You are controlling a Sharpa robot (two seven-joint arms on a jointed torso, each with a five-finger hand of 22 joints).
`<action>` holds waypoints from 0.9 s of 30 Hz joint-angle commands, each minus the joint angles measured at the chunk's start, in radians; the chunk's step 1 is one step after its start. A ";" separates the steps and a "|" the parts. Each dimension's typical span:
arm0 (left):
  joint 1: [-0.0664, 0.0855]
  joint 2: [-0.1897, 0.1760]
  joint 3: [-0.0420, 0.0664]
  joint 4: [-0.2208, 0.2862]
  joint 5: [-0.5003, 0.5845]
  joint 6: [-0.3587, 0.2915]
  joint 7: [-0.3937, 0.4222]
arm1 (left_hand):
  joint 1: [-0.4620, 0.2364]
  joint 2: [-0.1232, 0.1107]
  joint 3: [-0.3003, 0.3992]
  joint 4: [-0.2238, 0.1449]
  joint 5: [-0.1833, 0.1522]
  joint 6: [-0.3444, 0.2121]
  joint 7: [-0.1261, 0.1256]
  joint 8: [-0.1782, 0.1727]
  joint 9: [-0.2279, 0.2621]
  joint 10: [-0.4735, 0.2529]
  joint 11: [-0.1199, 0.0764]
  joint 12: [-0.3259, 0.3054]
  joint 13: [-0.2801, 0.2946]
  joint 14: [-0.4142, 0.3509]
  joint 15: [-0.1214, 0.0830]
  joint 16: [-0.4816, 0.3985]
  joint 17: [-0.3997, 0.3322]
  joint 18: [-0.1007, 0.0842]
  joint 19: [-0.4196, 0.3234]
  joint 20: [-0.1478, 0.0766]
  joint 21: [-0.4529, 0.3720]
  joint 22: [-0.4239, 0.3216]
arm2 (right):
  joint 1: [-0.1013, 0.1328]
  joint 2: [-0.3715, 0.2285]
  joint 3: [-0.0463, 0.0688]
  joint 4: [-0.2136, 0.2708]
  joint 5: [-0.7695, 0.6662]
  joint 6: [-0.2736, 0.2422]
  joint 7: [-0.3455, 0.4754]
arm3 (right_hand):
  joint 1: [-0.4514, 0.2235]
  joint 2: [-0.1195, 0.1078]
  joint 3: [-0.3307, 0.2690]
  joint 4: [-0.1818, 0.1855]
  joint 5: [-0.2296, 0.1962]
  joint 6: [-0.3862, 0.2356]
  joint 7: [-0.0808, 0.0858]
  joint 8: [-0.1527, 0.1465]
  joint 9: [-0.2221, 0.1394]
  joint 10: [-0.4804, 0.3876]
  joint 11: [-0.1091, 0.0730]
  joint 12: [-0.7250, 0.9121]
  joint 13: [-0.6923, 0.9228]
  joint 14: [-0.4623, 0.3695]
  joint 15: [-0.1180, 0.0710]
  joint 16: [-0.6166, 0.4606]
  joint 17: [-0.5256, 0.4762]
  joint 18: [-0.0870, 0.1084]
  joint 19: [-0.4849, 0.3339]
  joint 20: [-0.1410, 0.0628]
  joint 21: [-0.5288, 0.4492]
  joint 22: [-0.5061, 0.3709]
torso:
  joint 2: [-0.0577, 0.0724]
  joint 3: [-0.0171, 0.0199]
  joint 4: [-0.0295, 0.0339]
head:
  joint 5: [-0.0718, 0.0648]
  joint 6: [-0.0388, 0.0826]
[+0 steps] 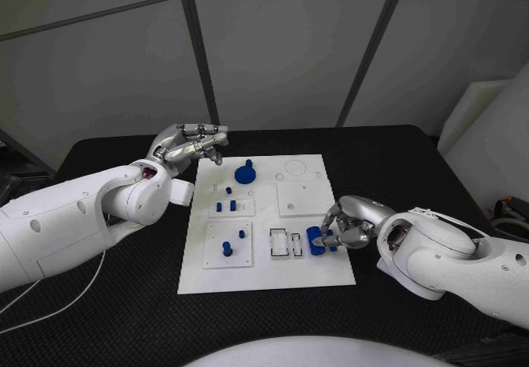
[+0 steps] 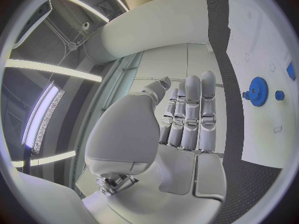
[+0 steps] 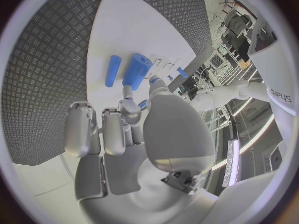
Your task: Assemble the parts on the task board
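Observation:
The white task board (image 1: pixel 264 275) lies mid-table. A thick blue cylinder (image 1: pixel 316 239) (image 3: pixel 137 70) and a thin blue peg (image 3: pixel 112 70) lie at the board's right edge beside two empty slots (image 1: pixel 287 243). My right hand (image 1: pixel 347 222) (image 3: pixel 127 129) hovers right by them with curled fingers. A bit of blue shows between its thumb and a finger, and I cannot tell whether it is held. My left hand (image 1: pixel 193 145) (image 2: pixel 187 117) is raised over the board's far left corner, fingers stretched out and empty. A blue gear (image 1: pixel 245 173) (image 2: pixel 258 89) stands close by it.
Several short blue pegs (image 1: pixel 226 205) stand in the board's left column, and two more pegs stand in the near-left block. A raised white square (image 1: pixel 300 197) occupies the board's right middle. Black table (image 1: pixel 397 160) surrounds the board.

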State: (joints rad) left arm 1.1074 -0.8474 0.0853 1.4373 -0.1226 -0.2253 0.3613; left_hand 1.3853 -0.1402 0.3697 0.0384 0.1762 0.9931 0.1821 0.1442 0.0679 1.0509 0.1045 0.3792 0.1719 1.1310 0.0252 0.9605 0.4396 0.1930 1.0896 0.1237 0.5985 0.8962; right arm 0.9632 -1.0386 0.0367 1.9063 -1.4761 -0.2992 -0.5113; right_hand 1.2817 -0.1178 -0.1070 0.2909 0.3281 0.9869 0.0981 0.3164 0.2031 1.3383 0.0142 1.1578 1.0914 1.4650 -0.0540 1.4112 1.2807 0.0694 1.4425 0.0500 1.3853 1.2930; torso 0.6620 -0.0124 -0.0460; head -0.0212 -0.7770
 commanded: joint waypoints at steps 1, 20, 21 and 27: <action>0.001 0.000 0.000 0.002 -0.005 0.012 0.014 | -0.007 0.003 -0.007 0.000 -0.006 -0.005 -0.001 0.003 0.001 -0.007 0.002 0.004 0.001 -0.003 0.005 0.001 0.000 -0.010 -0.004 0.005 -0.006 -0.001 | -0.002 0.009 0.000 -0.006 -0.029 0.035 -0.021 | -0.004 0.011 -0.007 0.001 -0.003 -0.006 -0.001 0.010 0.003 -0.007 0.002 -0.003 0.003 0.055 -0.002 0.005 0.001 -0.008 0.005 0.001 0.005 0.001 | 0.001 0.0008 0.0006 | 0.001 -0.002; 0.001 0.007 0.000 0.001 -0.005 0.013 0.011 | -0.010 0.006 -0.012 0.004 -0.006 -0.008 0.000 0.004 0.000 -0.010 0.003 0.006 0.001 -0.003 0.005 0.001 0.000 -0.010 -0.003 0.006 -0.009 -0.004 | -0.026 0.075 -0.002 -0.061 -0.049 0.044 -0.039 | -0.009 0.036 -0.019 0.000 0.001 -0.011 -0.003 0.026 0.015 -0.007 0.001 -0.002 0.015 0.055 -0.002 0.007 0.004 -0.008 0.004 0.001 0.006 0.003 | 0.000 -0.0006 0.0002 | 0.010 -0.008; 0.001 0.007 0.000 0.001 -0.005 0.012 0.011 | -0.010 0.006 -0.013 0.005 -0.006 -0.008 0.000 0.004 0.000 -0.010 0.003 0.006 0.001 -0.003 0.005 0.001 0.000 -0.010 -0.003 0.006 -0.009 -0.004 | -0.027 0.076 -0.002 -0.062 -0.048 0.038 -0.038 | -0.008 0.039 -0.020 0.000 0.005 -0.012 -0.003 0.028 0.016 -0.006 0.001 0.000 0.017 0.055 -0.003 0.007 0.004 -0.008 0.004 0.001 0.006 0.003 | 0.000 -0.0005 0.0004 | 0.010 -0.009; 0.001 0.007 0.000 0.001 -0.005 0.013 0.009 | -0.010 0.007 -0.014 0.006 -0.006 -0.009 0.000 0.003 0.000 -0.011 0.003 0.006 0.001 -0.004 0.006 0.001 0.000 -0.010 -0.003 0.006 -0.010 -0.005 | -0.032 0.081 -0.002 -0.057 -0.037 -0.025 -0.031 | 0.007 0.059 -0.025 -0.002 0.043 -0.010 -0.007 0.044 0.028 0.005 -0.003 0.016 0.043 0.057 -0.005 0.014 0.016 -0.010 0.008 0.000 0.014 0.015 | 0.000 -0.0007 0.0004 | 0.013 -0.008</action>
State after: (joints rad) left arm 1.1074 -0.8411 0.0852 1.4363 -0.1230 -0.2237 0.3612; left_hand 1.3830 -0.1379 0.3636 0.0446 0.1764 0.9931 0.1820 0.1442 0.0679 1.0474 0.1079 0.3792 0.1716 1.1310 0.0253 0.9605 0.4398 0.1929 1.0896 0.1237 0.5947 0.8922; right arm 0.9351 -0.9594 0.0382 1.8471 -1.5178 -0.2880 -0.5402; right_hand 1.2876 -0.0726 -0.1278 0.2896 0.3662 0.9801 0.0912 0.3567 0.2275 1.3381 0.0143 1.1680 1.1311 1.4651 -0.0537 1.4194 1.2950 0.0696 1.4424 0.0500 1.3953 1.3062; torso 0.6618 -0.0128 -0.0451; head -0.0095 -0.7862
